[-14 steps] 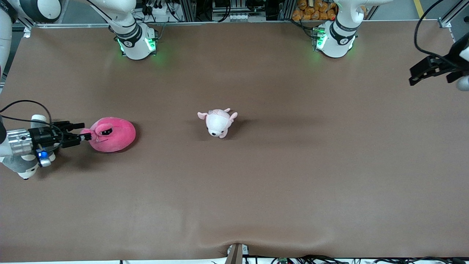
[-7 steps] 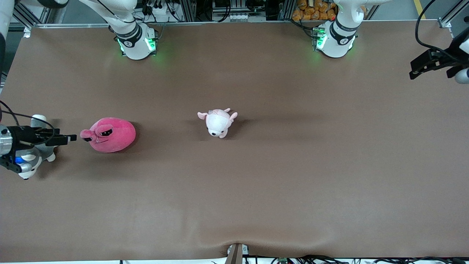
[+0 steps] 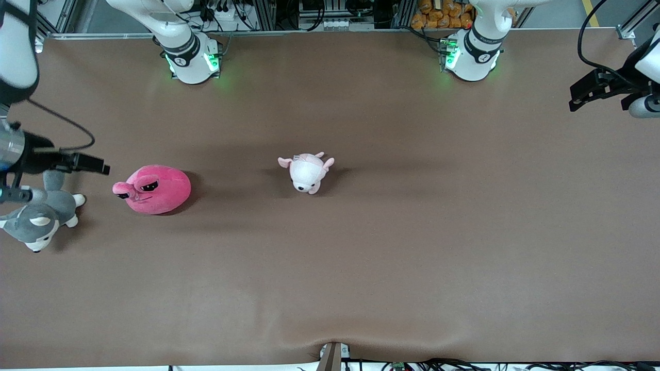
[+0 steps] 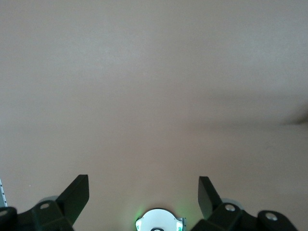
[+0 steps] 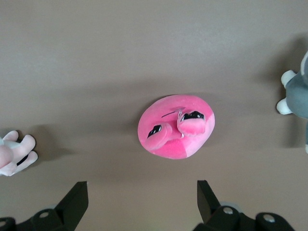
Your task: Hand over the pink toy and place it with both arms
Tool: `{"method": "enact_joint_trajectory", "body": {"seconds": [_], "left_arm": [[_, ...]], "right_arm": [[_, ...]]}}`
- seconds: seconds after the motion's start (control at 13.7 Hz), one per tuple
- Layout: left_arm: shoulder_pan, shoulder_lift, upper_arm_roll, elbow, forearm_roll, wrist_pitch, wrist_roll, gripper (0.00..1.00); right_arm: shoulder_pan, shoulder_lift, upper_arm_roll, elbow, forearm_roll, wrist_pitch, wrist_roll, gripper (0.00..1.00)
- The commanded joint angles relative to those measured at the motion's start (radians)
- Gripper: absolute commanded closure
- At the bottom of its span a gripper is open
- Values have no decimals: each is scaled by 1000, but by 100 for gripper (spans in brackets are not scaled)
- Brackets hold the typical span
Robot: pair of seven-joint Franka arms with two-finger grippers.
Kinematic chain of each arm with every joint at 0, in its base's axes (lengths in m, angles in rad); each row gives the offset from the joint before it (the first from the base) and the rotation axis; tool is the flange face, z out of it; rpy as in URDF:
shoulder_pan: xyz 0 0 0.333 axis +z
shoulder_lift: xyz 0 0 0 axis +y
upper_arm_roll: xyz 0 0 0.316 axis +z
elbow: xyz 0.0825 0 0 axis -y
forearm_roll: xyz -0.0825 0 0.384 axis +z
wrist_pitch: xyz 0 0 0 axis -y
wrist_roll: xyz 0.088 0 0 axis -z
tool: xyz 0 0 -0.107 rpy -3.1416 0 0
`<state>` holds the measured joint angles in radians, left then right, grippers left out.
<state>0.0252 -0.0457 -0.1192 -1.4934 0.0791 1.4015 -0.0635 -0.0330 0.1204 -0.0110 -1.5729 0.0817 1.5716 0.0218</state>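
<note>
Two grippers are hanging released: right gripper beside the round hot-pink plush toy, left gripper over the bench edge; we are judging the toy soft, best pinched mid-body.

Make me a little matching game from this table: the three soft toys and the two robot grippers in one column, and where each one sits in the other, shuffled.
Things:
1. pink toy
2. pale pink-and-white plush
3. grey-and-white husky plush
4. left gripper
5. right gripper

Places:
A. mid-table
B. table edge at the right arm's end, lying on its side
C. open, up over the left arm's end, holding nothing
D. between the husky and the pale plush
E. open, up between the husky and the pink toy, holding nothing

Pairs: 1-D, 2-A, 3-B, 4-C, 5-E
</note>
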Motion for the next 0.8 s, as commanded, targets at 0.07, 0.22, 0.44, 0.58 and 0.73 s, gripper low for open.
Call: {"method": "enact_joint_trajectory", "body": {"seconds": [0.07,0.22,0.44,0.58,0.73], "left_arm": [[7,-33,-8,-24,-15,4,-32,0],[7,-33,-10,-22,-16,4,-32,0],[7,-33,-10,-24,-27,4,-35,0],[7,-33,-10,-24,-61,1,-83,0],[6,-29,-10,-24,-59,1,-90,0]], "right_arm": [[1,-119,-7,-79,-22,88,-80,0],[-11,-137,-12,-81,-20,44,-124,0],[-5,-168,-4,-52,-22,-50,-74,0],[8,-176,-4,-50,-26,-123,16,0],[10,-188,-1,-44,-68,-143,9,0]]}}
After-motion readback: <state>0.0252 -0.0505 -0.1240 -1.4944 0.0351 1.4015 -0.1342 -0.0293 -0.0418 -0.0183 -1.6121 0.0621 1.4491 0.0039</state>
